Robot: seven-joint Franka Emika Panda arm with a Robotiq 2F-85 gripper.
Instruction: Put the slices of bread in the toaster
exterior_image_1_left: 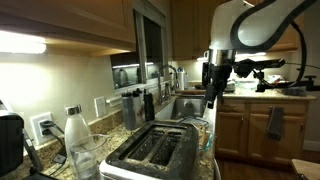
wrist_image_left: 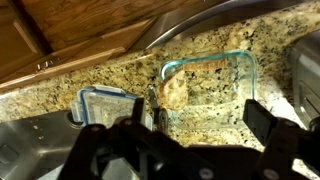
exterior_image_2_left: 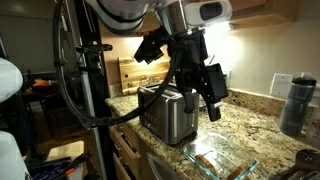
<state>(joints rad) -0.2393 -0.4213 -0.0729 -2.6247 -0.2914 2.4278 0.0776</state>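
A kitchen of brown wooden cabinets [exterior_image_1_left: 245,125] held a speckled brown granite counter [wrist_image_left: 60,75]. On it stood the wide brushed-silver toaster [exterior_image_2_left: 168,115], dark slots upward. The black gripper [wrist_image_left: 180,130] hung above, fingers [wrist_image_left: 268,125] spread wide, holding nothing. At the toaster's five o'clock sat a clear square glass dish [exterior_image_2_left: 240,165]. In the wrist view, a flat tan slice of bread [wrist_image_left: 176,92] lay inside it, at the fingers' twelve o'clock, untouched.

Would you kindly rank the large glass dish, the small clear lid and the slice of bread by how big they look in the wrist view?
1. large glass dish
2. small clear lid, though its lower edge is hidden
3. slice of bread, lying in the dish
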